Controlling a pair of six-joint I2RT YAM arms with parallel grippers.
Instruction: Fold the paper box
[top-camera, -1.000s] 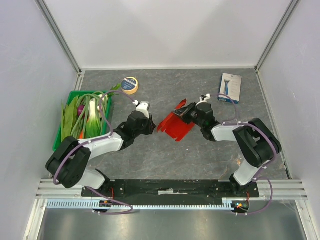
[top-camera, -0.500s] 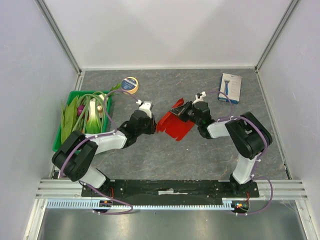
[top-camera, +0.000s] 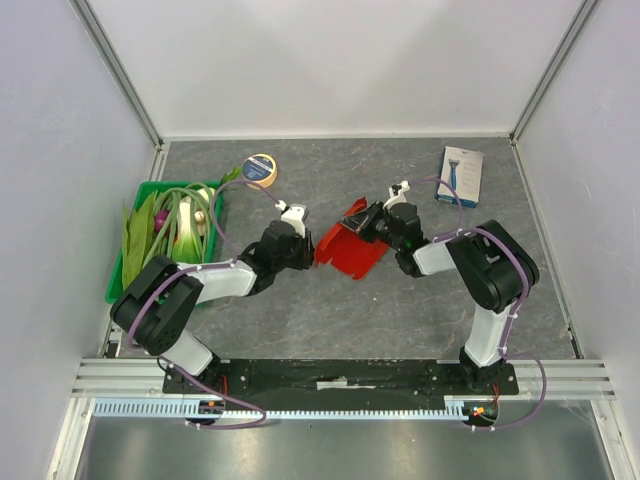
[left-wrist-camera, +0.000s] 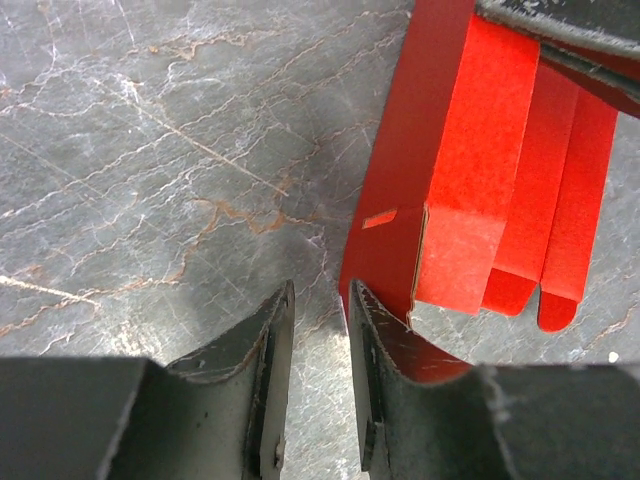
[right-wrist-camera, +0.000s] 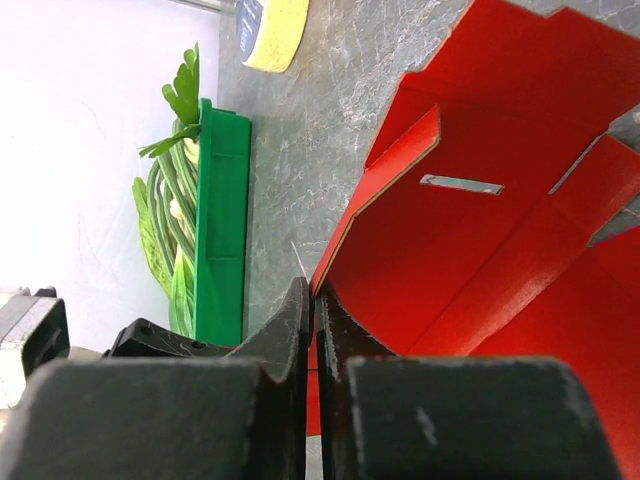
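Fingers (right-wrist-camera: 288, 325) of the right gripper (right-wrist-camera: 312, 295) are pinched shut on an edge of the paper box (top-camera: 350, 250), found mid-table (top-camera: 400, 310) (flaps splayed). The left gripper (left-wrist-camera: 318, 295), narrowly parted and empty, is seen just beside its left wall.

Smooth matt red cardboard paper box (left-wrist-camera: 470, 150) on veined stone-look table (left-wrist-camera: 150, 150)

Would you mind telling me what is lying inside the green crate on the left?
Long leafy greens with pale stalks fill the green crate. They cover its floor, so anything beneath them cannot be seen.
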